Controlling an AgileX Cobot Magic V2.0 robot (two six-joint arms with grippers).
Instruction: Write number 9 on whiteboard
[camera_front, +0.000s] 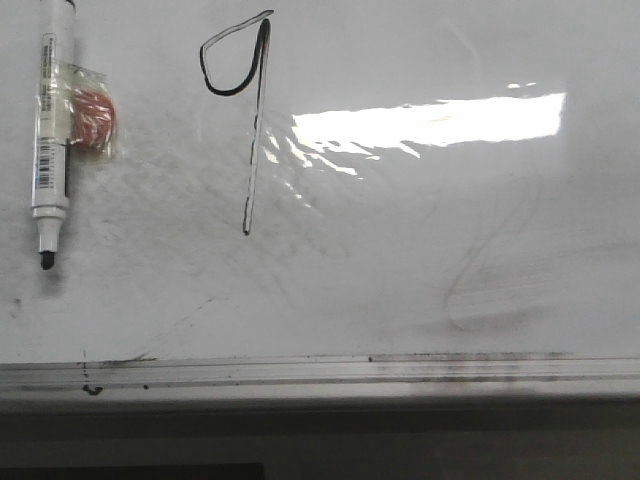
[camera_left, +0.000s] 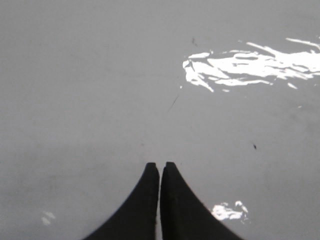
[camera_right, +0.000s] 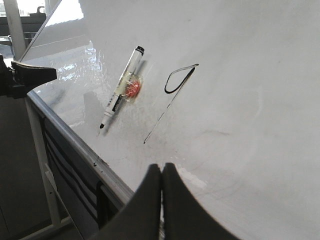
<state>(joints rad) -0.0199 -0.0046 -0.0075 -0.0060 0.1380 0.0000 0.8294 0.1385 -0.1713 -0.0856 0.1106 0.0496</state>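
Closest to the front camera, the dirty metal rail (camera_front: 320, 372) is running along the near edge of the whiteboard (camera_front: 520, 230), and dark specks are sitting on it. Beyond the rail, the number 9 (camera_front: 243, 110) is already standing on the board: a small flattened loop at the top and a long thin stem that is fading toward its lower end. To the left of it, well apart, the marker (camera_front: 50, 135) is lying flat on the board with its tip uncapped and pointing toward the rail, and a small red object in clear wrap (camera_front: 92, 120) is fixed to its side.

Both arms are away from the writing. The left gripper (camera_left: 160, 167) is showing its fingers pressed together over bare board, grasping nothing. The right gripper (camera_right: 161, 167) is also clenched and empty, hanging above the board near the rail.

I am judging that the writing is finished, so the risks are mostly about spoiling it. If an arm is sweeping low across the board, a finger could be smearing the fresh ink, especially the weak stem. A faint grey erased curl (camera_front: 480, 280) is remaining to the right, and it could be confusing a reader. The uncapped marker could also be leaving a spot if it is being pushed.
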